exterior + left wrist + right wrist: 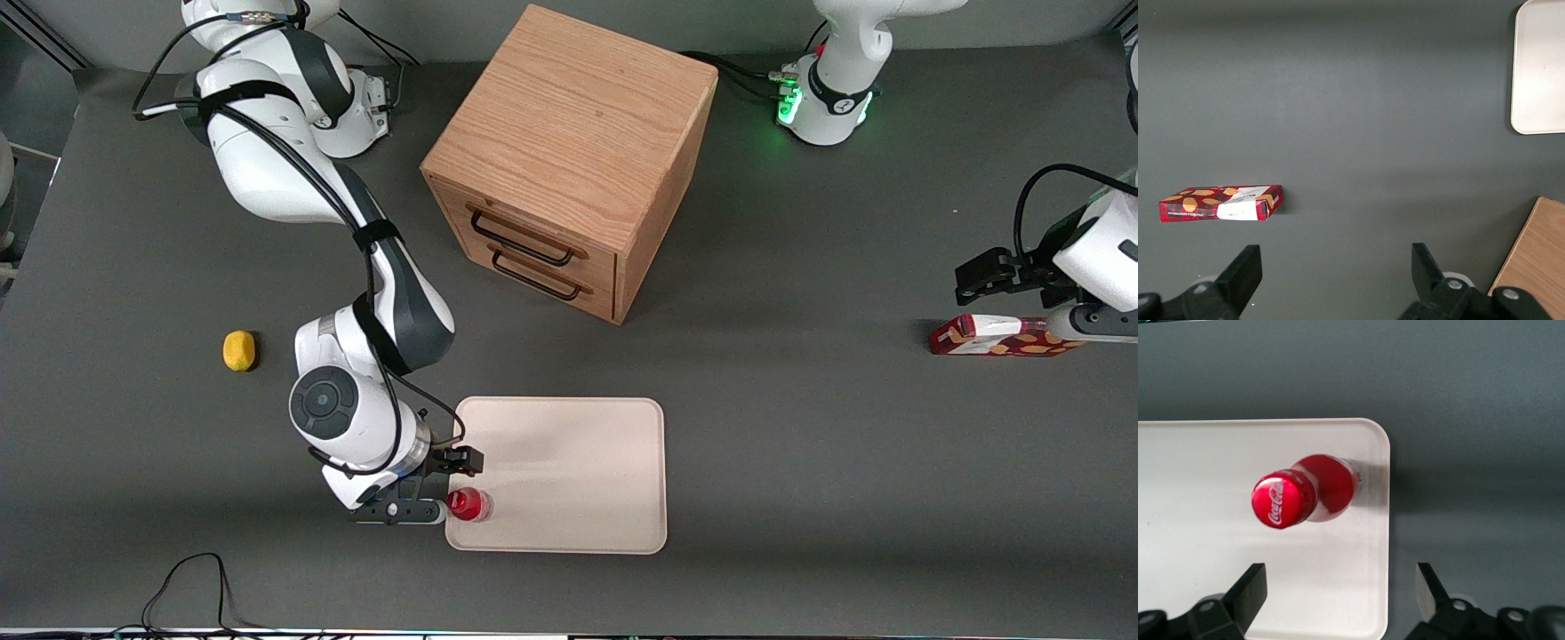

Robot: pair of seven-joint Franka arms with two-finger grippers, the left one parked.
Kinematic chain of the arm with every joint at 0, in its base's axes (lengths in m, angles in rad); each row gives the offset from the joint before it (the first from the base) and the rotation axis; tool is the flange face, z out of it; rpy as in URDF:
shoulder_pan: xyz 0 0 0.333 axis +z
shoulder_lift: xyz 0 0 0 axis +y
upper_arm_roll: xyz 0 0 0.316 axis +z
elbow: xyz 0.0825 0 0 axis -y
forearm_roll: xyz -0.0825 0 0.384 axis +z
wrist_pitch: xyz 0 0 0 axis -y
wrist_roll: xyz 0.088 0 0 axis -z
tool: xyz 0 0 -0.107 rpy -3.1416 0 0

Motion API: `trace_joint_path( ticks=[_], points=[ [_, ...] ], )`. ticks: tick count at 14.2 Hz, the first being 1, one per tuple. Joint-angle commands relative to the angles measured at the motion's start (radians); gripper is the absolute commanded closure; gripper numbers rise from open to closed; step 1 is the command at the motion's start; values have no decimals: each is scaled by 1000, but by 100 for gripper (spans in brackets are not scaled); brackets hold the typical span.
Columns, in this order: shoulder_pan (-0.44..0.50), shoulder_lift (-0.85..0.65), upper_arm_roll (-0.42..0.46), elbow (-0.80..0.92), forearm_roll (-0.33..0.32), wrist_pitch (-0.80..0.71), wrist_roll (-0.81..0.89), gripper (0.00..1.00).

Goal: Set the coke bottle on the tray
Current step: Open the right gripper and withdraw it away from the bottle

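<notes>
I judge the placing step nearly done: the coke bottle [1305,495] stands upright on the tray [569,471], in its corner toward the working arm. My hand [453,484] hangs above it, fingers apart, touching nothing. Next I should retreat upward without brushing the cap. The bottle's base is hidden.

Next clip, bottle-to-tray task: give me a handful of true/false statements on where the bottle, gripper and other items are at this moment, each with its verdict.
1. The coke bottle stands upright on the tray. True.
2. The gripper is shut on the bottle. False: its fingers are open and apart from the bottle, at the tray's edge.
3. The bottle stands in the tray's middle. False: it is near a corner.
4. The lemon lies on the table, off the tray. True.
5. A cabinet drawer is open. False: both drawers are closed.
</notes>
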Motion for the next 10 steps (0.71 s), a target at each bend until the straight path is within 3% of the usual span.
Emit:
trace_joint_path(
  ticks=[1, 7, 10],
  points=[
    [6, 0, -5, 21, -16, -20, 34, 0],
    [-7, -9, -8, 21, -13, -37, 52, 0],
    [-48, -62, -8, 19, -11, -156, 36, 0]
  ],
)
